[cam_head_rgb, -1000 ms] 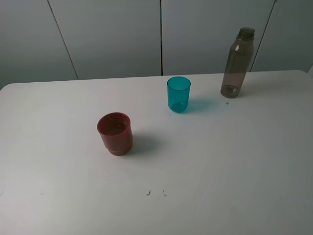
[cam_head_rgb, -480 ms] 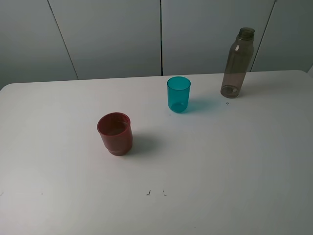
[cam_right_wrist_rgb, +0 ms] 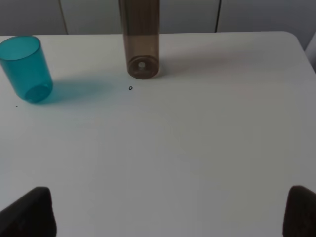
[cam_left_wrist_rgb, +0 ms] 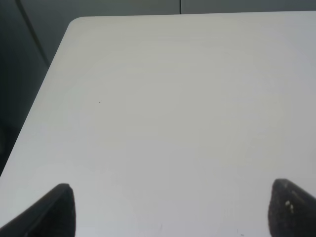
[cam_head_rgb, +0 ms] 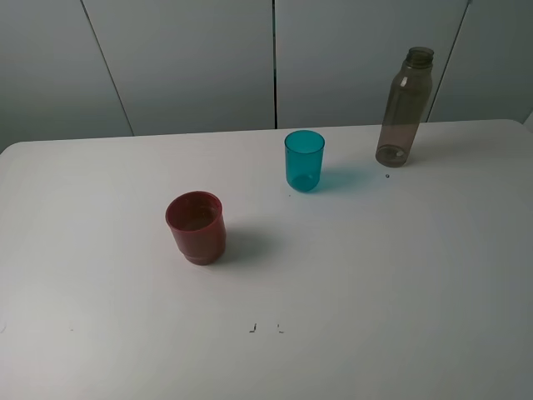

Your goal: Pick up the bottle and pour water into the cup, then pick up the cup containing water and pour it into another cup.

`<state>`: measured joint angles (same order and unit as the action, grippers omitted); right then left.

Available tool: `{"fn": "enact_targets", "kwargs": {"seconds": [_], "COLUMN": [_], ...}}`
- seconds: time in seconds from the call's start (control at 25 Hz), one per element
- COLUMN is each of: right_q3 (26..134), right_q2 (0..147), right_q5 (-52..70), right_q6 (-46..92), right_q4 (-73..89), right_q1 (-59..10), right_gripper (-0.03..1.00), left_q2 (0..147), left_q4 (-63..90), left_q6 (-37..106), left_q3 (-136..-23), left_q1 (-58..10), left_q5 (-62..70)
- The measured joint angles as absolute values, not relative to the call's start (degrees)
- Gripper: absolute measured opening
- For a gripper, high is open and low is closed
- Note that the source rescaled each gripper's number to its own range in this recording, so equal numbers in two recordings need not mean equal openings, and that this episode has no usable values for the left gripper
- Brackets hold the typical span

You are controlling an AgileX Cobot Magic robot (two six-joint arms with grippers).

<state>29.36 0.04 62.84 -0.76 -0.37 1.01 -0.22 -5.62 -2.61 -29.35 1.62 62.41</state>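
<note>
The bottle [cam_head_rgb: 405,107] stands at two o'clock on the table [cam_head_rgb: 375,283], the cup [cam_head_rgb: 304,160] just left; right gripper [cam_right_wrist_rgb: 170,212] (jaws spread wide, empty) should approach level, clasping mid-body

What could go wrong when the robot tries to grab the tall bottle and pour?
The bottle is tall and narrow with no cap, so a bump from the right hand, now open and well short of it, might tip it over.

The teal cup is small, so water could miss its opening and spill on the table.

The red cup stands apart from the teal one, so carrying a full cup over could slosh some out.
</note>
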Motion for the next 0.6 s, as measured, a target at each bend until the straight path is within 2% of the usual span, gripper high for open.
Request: {"fn": "enact_targets", "kwargs": {"seconds": [0.6], "right_q3": [29.4], "right_q2": [0.0], "right_q5": [62.8], "right_q6": [-1.0], "right_q4": [-0.4], "right_q1": [1.4], "right_gripper": [0.99], "left_q2": [-0.2], "left_q4": [-5.6], "left_q6": [-2.6], "left_q3": [-29.4], "left_q1": [1.6], "left_q5": [62.4]}}
